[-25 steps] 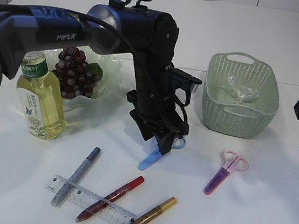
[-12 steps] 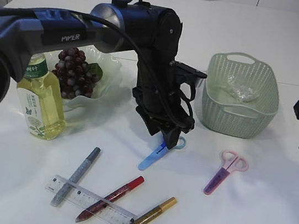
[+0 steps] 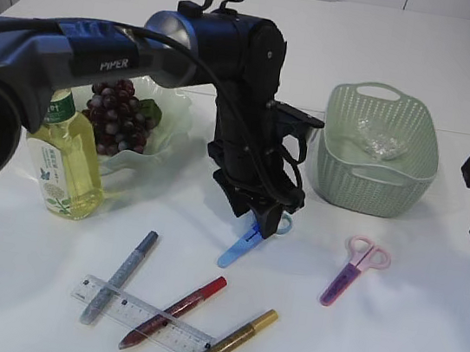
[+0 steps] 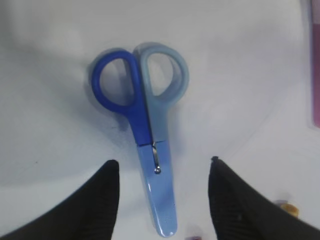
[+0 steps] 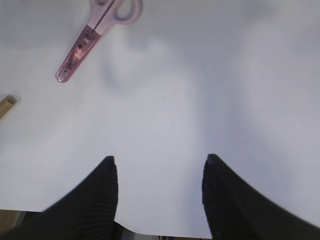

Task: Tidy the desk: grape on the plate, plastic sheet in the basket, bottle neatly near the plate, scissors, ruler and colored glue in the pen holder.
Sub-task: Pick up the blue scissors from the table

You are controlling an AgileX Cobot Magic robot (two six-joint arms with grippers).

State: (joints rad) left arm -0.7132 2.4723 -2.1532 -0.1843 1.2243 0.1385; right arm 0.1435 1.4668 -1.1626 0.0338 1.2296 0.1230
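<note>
**Over the blue scissors, nothing gripped**

My left gripper (image 4: 162, 172) points down at the counter (image 3: 404, 340) with its two dark fingers (image 4: 102, 200) spread well apart. The blue scissors (image 4: 150, 150) lie flat between them, handle loops away from me and the capped blade end running back toward my wrist. Neither finger touches the scissors; white counter shows on both sides of the blades.

My right gripper (image 5: 160, 175) hangs out at the right edge of the scene, its fingers likewise spread, with only bare counter between them. The pink scissors (image 5: 95, 35) lie well ahead of it and to its left, untouched.

To the left of my left gripper stands the bottle (image 3: 60, 160) of yellow liquid, upright, just in front of the plate (image 3: 173, 115), where the grape (image 3: 119, 113) bunch rests. To its right sits the green basket (image 3: 373, 191) with the crumpled plastic sheet (image 3: 378, 140) inside.

On the near side of my left gripper, toward the counter's front edge, the clear ruler (image 3: 143, 315) lies flat with the grey glue pen (image 3: 120, 275) and the red glue pen (image 3: 174, 311) crossing it, and the gold glue pen (image 3: 227, 344) touching its right end.
</note>
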